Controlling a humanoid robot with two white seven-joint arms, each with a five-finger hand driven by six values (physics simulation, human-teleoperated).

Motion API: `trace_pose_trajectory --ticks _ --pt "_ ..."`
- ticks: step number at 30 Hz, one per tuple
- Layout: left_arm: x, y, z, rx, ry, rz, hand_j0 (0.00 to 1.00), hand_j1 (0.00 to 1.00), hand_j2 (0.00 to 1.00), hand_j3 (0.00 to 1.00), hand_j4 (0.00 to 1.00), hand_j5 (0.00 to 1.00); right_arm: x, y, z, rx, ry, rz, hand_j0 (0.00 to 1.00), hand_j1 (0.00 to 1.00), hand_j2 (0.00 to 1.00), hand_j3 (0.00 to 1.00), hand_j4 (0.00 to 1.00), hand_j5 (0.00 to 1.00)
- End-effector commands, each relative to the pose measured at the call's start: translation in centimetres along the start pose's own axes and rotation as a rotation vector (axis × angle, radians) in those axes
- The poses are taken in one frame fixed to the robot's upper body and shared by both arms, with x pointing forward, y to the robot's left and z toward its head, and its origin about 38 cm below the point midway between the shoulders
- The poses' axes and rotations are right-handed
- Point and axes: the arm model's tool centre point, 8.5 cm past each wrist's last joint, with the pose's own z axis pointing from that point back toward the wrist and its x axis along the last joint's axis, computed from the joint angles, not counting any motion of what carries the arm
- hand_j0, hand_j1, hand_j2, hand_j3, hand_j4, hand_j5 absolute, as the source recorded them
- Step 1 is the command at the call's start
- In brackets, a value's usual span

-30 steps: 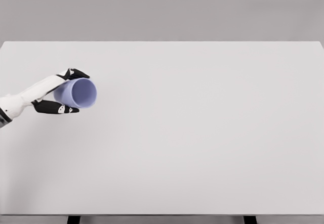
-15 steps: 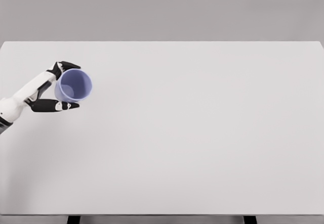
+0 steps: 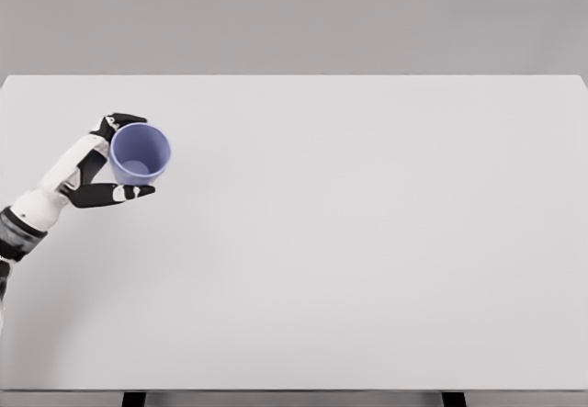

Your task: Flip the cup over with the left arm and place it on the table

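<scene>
A light purple cup (image 3: 140,152) is at the left of the white table (image 3: 349,232), nearly upright with its open mouth facing up and slightly toward me. My left hand (image 3: 118,157) wraps it from the left: black fingers curl over the far rim and the thumb lies along its near side under the base. I cannot tell whether the cup's base touches the table. The white left forearm runs down to the picture's left edge. The right arm is out of view.
The table's left edge lies close beside the left forearm; its far edge meets a plain grey wall. Two dark table legs (image 3: 134,398) show below the front edge.
The left hand has rotated the cup from lying sideways with its mouth toward the right to nearly upright with the mouth up. The wrist has swung lower and nearer.
</scene>
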Motion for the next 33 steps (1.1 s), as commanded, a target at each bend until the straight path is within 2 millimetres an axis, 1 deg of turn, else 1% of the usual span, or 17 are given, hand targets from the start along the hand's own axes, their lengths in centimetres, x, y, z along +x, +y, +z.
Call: trace_pose_trajectory --ticks 1,2,5,8,11,15,18,21,24,25,27,31,33 --pt "-0.3 -0.6 -0.3 0.019 -0.015 0.033 0.40 0.40 0.40 0.40 0.40 0.40 0.0 0.0 0.0 0.000 0.001 0.000 1.00 1.00 1.00 1.00 1.00 1.00" --pt "-0.4 -0.9 -0.5 0.023 -0.020 0.042 0.40 0.40 0.40 0.40 0.40 0.40 0.0 0.0 0.0 0.000 0.001 0.000 1.00 1.00 1.00 1.00 1.00 1.00" --pt "-1.7 -2.1 -0.6 0.060 -0.018 0.106 0.41 0.41 0.41 0.41 0.41 0.41 0.0 0.0 0.0 0.000 0.000 0.000 1.00 1.00 1.00 1.00 1.00 1.00" --pt "-1.9 -2.8 -0.9 0.069 -0.028 0.125 0.41 0.41 0.41 0.41 0.41 0.41 0.0 0.0 0.0 0.000 0.000 0.000 1.00 1.00 1.00 1.00 1.00 1.00" --pt "-1.8 -2.7 -1.0 0.070 -0.032 0.121 0.41 0.41 0.41 0.41 0.41 0.41 0.0 0.0 0.0 0.000 0.000 0.000 1.00 1.00 1.00 1.00 1.00 1.00" --pt "-1.7 -1.8 -1.3 0.098 -0.025 0.137 0.40 0.40 0.40 0.40 0.40 0.40 0.0 0.0 0.0 0.000 0.000 0.000 1.00 1.00 1.00 1.00 1.00 1.00" --pt "-2.5 -2.1 -1.3 0.110 0.031 0.195 0.40 0.40 0.40 0.40 0.40 0.40 0.0 0.0 0.0 0.000 0.000 0.000 1.00 1.00 1.00 1.00 1.00 1.00" --pt "-3.1 -2.6 -1.5 0.122 0.046 0.238 0.40 0.40 0.40 0.40 0.40 0.40 0.0 0.0 0.0 0.000 0.000 0.000 1.00 1.00 1.00 1.00 1.00 1.00" --pt "-3.3 -2.4 -1.4 0.144 0.043 0.278 0.40 0.40 0.40 0.40 0.40 0.40 0.0 0.0 0.0 0.000 0.001 0.000 1.00 1.00 1.00 1.00 1.00 1.00" --pt "-3.1 -1.9 -1.2 0.166 0.033 0.282 0.40 0.40 0.40 0.40 0.40 0.40 0.0 0.0 0.0 0.000 0.000 0.000 1.00 1.00 1.00 1.00 1.00 1.00" --pt "-3.1 -1.6 -1.0 0.176 0.035 0.289 0.40 0.40 0.40 0.40 0.40 0.40 0.0 0.0 0.0 0.000 0.000 0.000 1.00 1.00 1.00 1.00 1.00 1.00" --pt "-3.7 -1.4 -0.8 0.191 0.076 0.353 0.41 0.41 0.41 0.41 0.41 0.41 0.0 0.0 0.0 0.000 0.000 0.000 1.00 1.00 1.00 1.00 1.00 1.00" --pt "-4.7 -1.1 -0.1 0.209 0.142 0.402 0.41 0.41 0.41 0.41 0.41 0.41 0.0 0.0 0.0 0.000 0.000 0.000 1.00 1.00 1.00 1.00 1.00 1.00"
